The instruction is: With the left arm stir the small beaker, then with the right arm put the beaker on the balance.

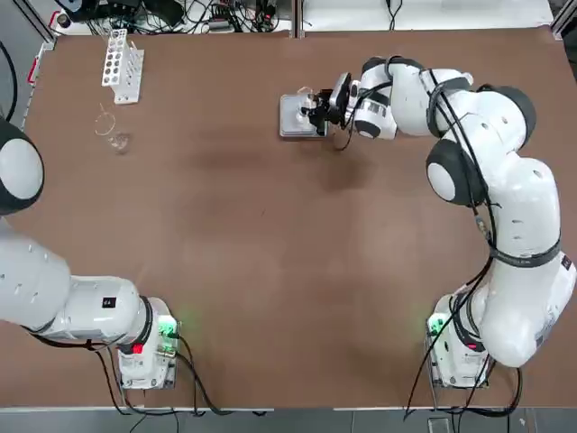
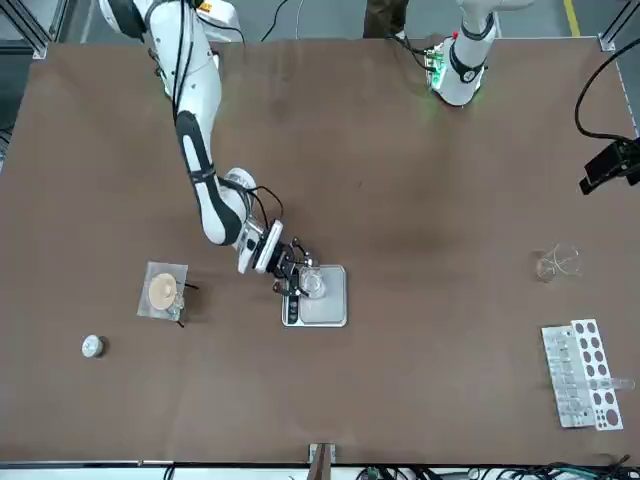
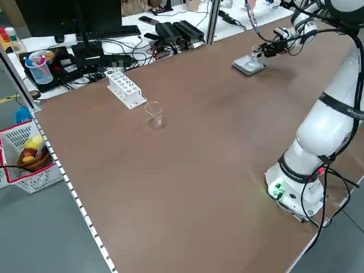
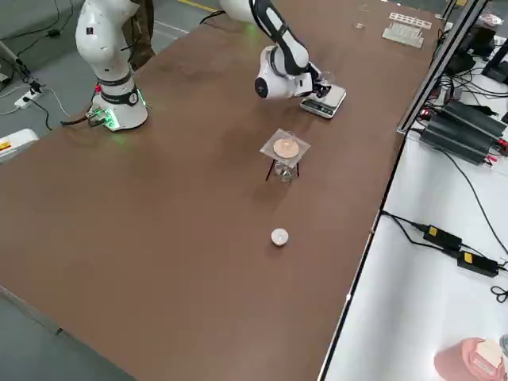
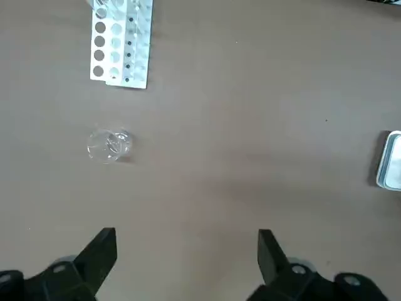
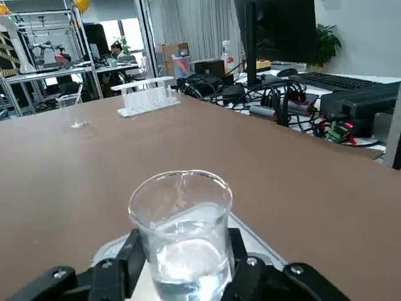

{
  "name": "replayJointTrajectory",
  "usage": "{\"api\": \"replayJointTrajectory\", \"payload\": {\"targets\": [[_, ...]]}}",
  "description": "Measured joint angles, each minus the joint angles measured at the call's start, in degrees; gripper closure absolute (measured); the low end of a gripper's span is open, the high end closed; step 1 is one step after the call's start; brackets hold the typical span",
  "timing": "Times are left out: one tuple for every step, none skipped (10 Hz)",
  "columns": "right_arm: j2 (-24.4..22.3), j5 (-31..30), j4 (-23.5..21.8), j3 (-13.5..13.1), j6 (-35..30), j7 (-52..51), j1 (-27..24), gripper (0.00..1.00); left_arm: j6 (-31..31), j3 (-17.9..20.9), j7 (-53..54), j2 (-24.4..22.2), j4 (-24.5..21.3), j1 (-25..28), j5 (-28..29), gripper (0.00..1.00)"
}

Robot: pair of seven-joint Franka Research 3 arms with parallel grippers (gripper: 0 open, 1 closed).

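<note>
Second step in hand, stirring apparently over. Left to right on table:

- White test-tube rack (image 1: 122, 65), wider clear glass vessel with rod (image 1: 112, 135) far left; well apart, no obstruction.
- Left gripper (image 5: 187, 266): parked, fingers spread, empty.
- Silver-grey rectangular balance (image 1: 296, 116): small clear glass beaker (image 6: 181, 233) over its plate, contact unclear.
- Right gripper (image 1: 317, 110): clamped on beaker. Next: seat upright, release gently.

Bare table (image 1: 270, 262) mid-span, test-tube rack (image 1: 122, 63) and glass vessel (image 1: 113, 135) crowding far left corner, balance (image 1: 297, 115) far centre
</note>
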Motion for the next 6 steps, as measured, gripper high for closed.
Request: {"api": "replayJointTrajectory", "payload": {"targets": [[0.2,0.0,0.3,-0.11,0.05,0.03,-0.14,0.42,0.0,-0.03,0.0,0.0,0.0,0.0,0.0,0.0],[0.33,0.01,0.44,-0.19,0.12,0.05,-0.18,0.42,0.0,-0.1,0.0,0.0,0.0,0.0,0.0,0.0],[0.46,0.01,0.46,-0.3,0.19,0.05,-0.18,0.42,0.0,-0.21,0.0,0.0,0.0,0.0,0.0,0.0],[0.6,0.01,0.46,-0.47,0.23,0.05,-0.18,0.42,0.0,-0.36,0.0,0.0,0.02,-0.03,0.0,0.0],[0.72,0.01,0.46,-0.56,0.28,0.06,-0.19,0.42,0.0,-0.69,0.0,-0.03,0.06,-0.08,0.0,0.0],[0.87,0.01,0.46,-0.56,0.29,0.06,-0.19,0.42,0.0,-1.14,0.0,-0.07,0.08,-0.09,0.0,0.0]]}}
